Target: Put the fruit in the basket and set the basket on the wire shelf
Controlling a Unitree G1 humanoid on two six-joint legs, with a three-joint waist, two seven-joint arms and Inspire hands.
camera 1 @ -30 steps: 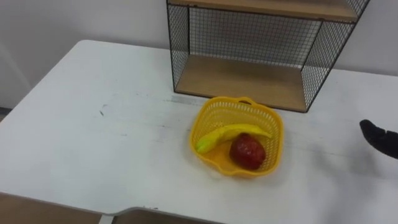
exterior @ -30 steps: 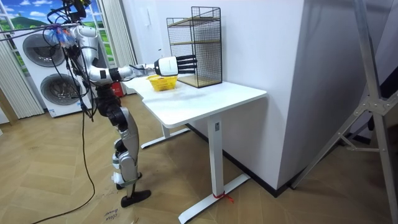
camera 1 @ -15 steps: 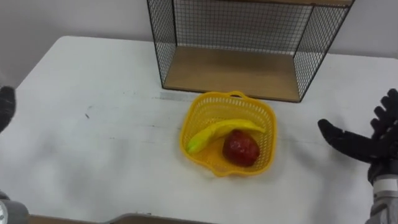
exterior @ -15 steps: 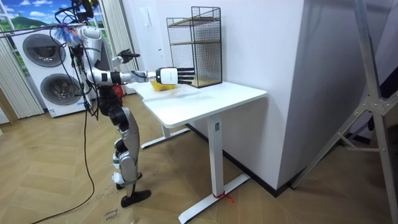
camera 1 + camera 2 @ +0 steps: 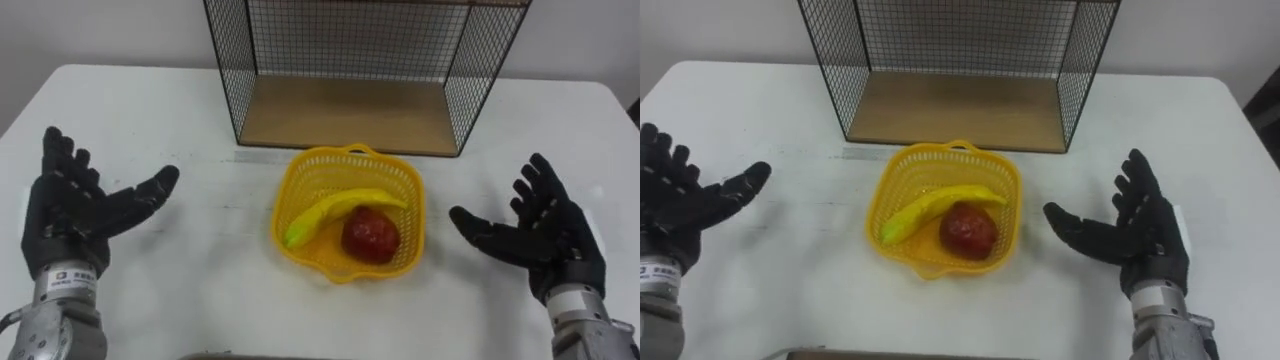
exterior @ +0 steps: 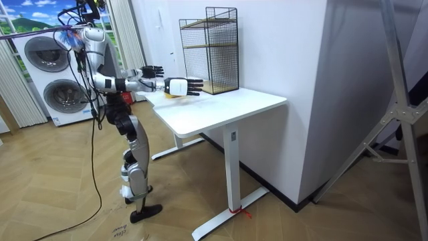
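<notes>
A yellow plastic basket (image 5: 400, 205) stands on the white table (image 5: 160, 110) in front of the wire shelf (image 5: 345, 60). In it lie a yellow banana (image 5: 330, 211) and a red apple (image 5: 372, 236). My left hand (image 5: 72, 215) hovers open to the left of the basket, palm turned inward, well apart from it. My right hand (image 5: 540, 232) is open on the basket's right, palm facing it, a short gap away. In the room view both hands (image 6: 175, 85) reach over the table near the basket (image 6: 172, 96).
The wire shelf has a wooden bottom board (image 5: 340, 112) just behind the basket and stands against the white wall. The table's front edge (image 5: 300, 352) is close below the basket. Washing machines (image 6: 47, 67) stand behind the robot in the room view.
Both hands have come in over the table and now flank the basket with fingers spread. The head camera has tilted, shifting the whole scene. The basket and fruit stay put.
</notes>
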